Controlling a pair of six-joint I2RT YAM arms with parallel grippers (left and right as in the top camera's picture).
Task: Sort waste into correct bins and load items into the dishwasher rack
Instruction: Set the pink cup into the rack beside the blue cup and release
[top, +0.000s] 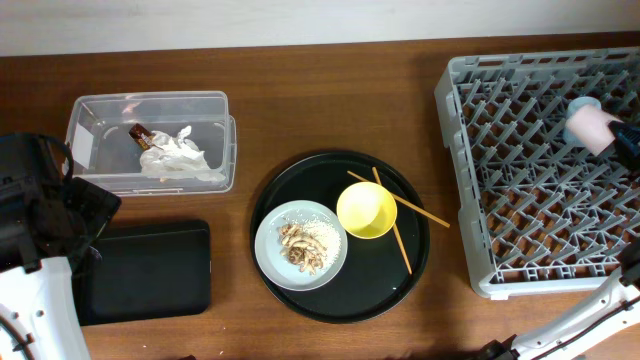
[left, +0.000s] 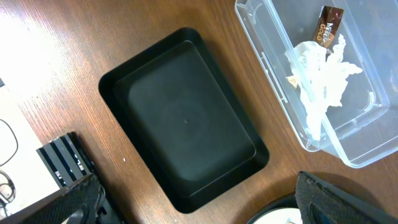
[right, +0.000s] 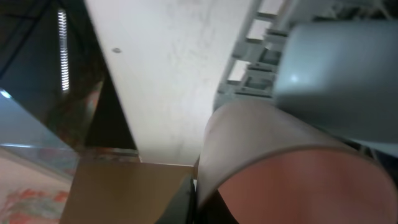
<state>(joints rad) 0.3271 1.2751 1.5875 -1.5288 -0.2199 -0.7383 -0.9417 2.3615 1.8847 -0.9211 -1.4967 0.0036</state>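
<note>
The crumpled white paper (top: 175, 155) and gold-brown wrapper (top: 141, 134) lie inside the clear tub (top: 210, 105); they also show in the left wrist view (left: 317, 87). The shallow black tray (top: 150, 270) holds nothing. My left gripper (left: 202, 211) is open above the tray's far left corner. The grey-green plate (top: 268, 240) holds the food scraps (top: 302, 247) next to the yellow bowl (top: 366, 210) and the chopsticks (top: 400, 245). My right gripper (top: 622, 140) is shut on the pink cup (top: 592, 128) over the dishwasher rack (top: 540, 180), next to the blue cup (top: 583, 104).
The plate, bowl and chopsticks all rest on a large round black tray (top: 340, 300) at the table's middle. The rack fills the right side. My left arm's wrist (top: 35, 200) sits at the left edge beside the black tray.
</note>
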